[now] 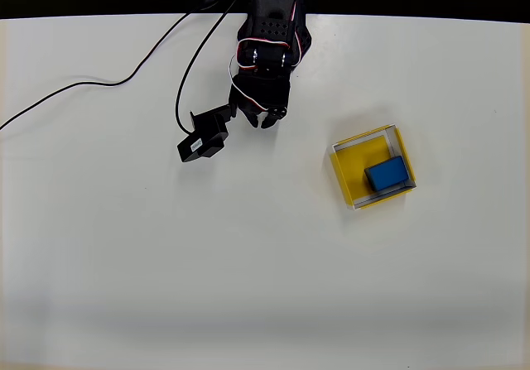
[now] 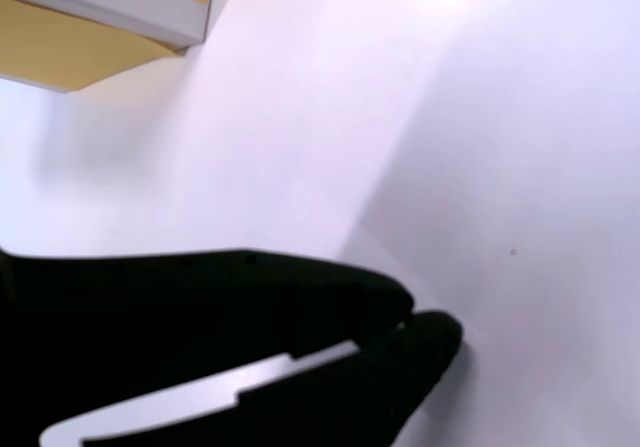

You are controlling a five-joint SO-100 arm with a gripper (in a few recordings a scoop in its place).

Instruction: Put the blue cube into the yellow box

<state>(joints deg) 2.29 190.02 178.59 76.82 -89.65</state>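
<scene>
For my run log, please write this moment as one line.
blue cube: inside yellow box | end effector: shut, empty, apart from box | task: looks done

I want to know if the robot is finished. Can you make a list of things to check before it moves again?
1. Blue cube inside the yellow box: ok, it sits in the box's right corner in the overhead view.
2. Cube let go: ok, the gripper is apart from it.
3. Fingers holding nothing: ok, they look closed together and empty.
4. Box flat on the table: ok.
5. Black cable out of the arm's way: cannot tell, it runs close beside the gripper.
</scene>
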